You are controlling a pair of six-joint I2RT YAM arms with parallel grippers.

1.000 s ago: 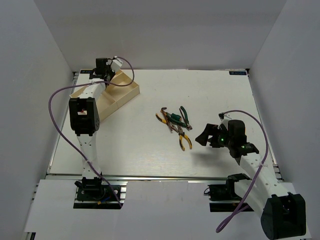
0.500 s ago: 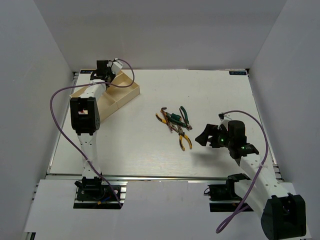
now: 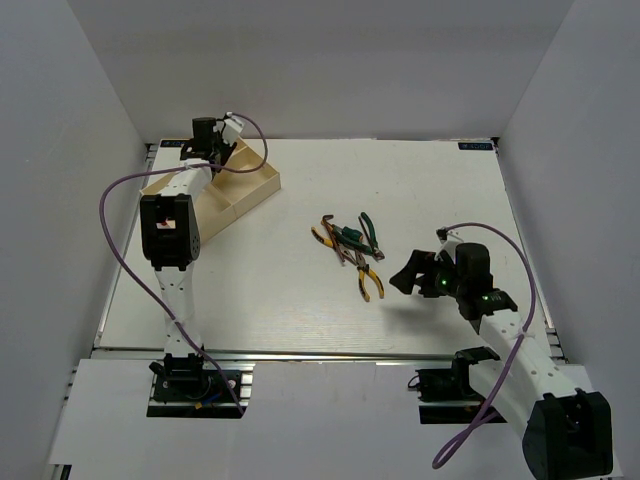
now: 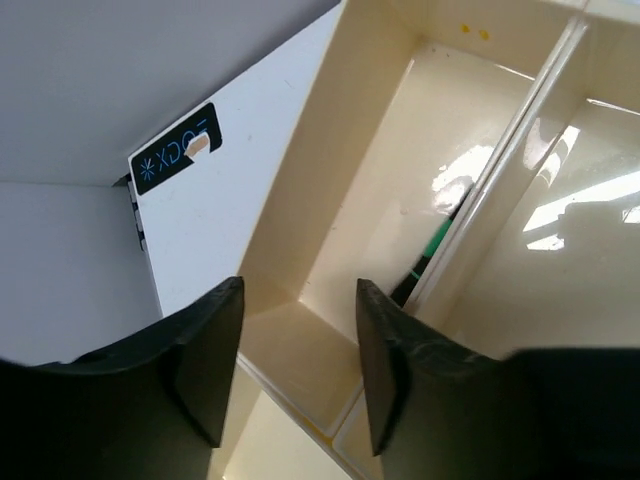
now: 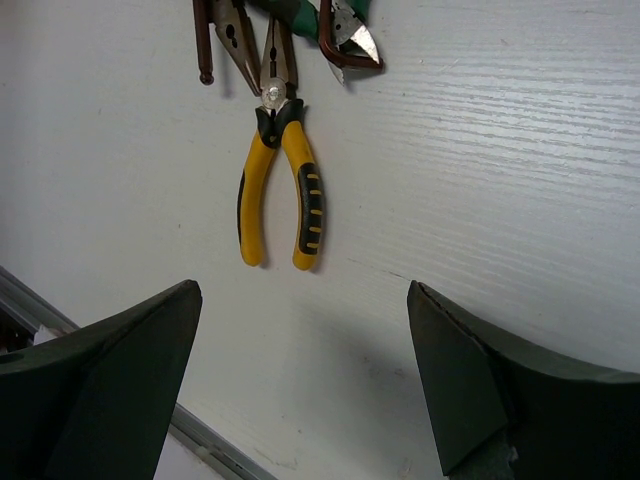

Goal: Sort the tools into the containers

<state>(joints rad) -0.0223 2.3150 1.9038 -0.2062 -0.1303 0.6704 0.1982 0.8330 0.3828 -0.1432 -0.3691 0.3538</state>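
Note:
The cream tray point(image 3: 250, 203) sits at the far left of the table. My left gripper point(image 3: 215, 150) hangs over its far end, open and empty. In the left wrist view the gripper point(image 4: 300, 330) is above a tray corner point(image 4: 300, 200), and a dark rod-like tool with a green piece point(image 4: 438, 240) lies along a divider. Yellow-handled pliers point(image 3: 368, 280) and green-handled pliers point(image 3: 365, 232) lie in a small pile mid-table. My right gripper point(image 3: 410, 275) is open and empty just right of the pile. In the right wrist view the gripper point(image 5: 303, 300) is short of the yellow pliers point(image 5: 280, 190).
Thin brown rod-like tools point(image 5: 203, 40) and green-handled cutters point(image 5: 345, 30) lie beyond the yellow pliers. The table's near rail point(image 5: 60, 325) shows at the lower left. White walls close in the table on three sides.
My right gripper has stayed in place, still open. The left gripper has barely moved over the tray.

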